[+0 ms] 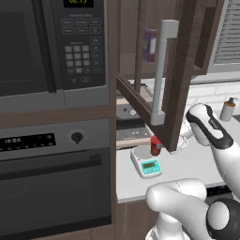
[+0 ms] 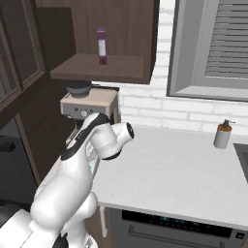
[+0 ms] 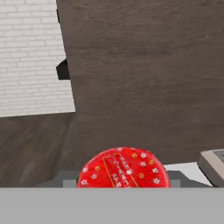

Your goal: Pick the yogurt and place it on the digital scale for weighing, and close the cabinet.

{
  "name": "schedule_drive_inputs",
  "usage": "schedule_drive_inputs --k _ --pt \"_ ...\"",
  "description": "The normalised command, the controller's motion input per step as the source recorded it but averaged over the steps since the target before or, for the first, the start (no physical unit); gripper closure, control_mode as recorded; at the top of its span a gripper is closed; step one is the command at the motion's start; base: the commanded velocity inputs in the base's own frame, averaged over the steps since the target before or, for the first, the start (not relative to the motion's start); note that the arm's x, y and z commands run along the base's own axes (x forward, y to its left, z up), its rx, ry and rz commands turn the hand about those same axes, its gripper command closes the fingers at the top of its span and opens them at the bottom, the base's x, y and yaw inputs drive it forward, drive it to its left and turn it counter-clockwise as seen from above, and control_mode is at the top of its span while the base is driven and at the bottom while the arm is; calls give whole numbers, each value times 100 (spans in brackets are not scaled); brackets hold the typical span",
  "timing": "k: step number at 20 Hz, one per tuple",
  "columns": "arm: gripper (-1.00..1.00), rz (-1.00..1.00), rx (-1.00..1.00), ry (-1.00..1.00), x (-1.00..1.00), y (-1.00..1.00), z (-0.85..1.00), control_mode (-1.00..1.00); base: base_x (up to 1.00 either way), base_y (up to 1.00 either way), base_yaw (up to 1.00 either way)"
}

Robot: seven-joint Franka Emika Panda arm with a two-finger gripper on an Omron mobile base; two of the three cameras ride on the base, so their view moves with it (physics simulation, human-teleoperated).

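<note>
The yogurt [image 1: 155,146] hangs just above the back right edge of the digital scale [image 1: 146,162], at the left end of the pale surface [image 1: 197,164]. From the hand camera its red, star-speckled lid [image 3: 124,169] sits right at the bottom, close under the claw, but the fingertips are hidden, so I cannot tell whether the claw is clamped on it or parted. The cabinet [image 1: 176,75] door stands wide open, swung out over the scale, its pale bar handle [image 1: 160,70] facing the room. Inside, on the shelf, stands a purple box [image 2: 101,46] (upright). A coffee machine [image 2: 90,104] sits behind the arm, and a brown-capped bottle [image 2: 223,134] stands well apart to the right.
</note>
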Motion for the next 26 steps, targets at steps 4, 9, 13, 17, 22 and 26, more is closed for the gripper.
schedule_drive_inputs --k 4,9,13,17,22,26 --pt "100 1 0 0 28 1 -14 -100 0 0 0" --pt "100 0 0 0 28 7 -10 -100 0 0 0" --pt "100 0 0 0 19 11 -12 -100 0 0 0" --pt "100 0 0 0 15 7 -17 -100 0 0 0" --pt "100 0 0 0 11 1 -34 -100 0 0 0" --pt "100 0 0 -6 20 0 -39 -100 0 0 0"
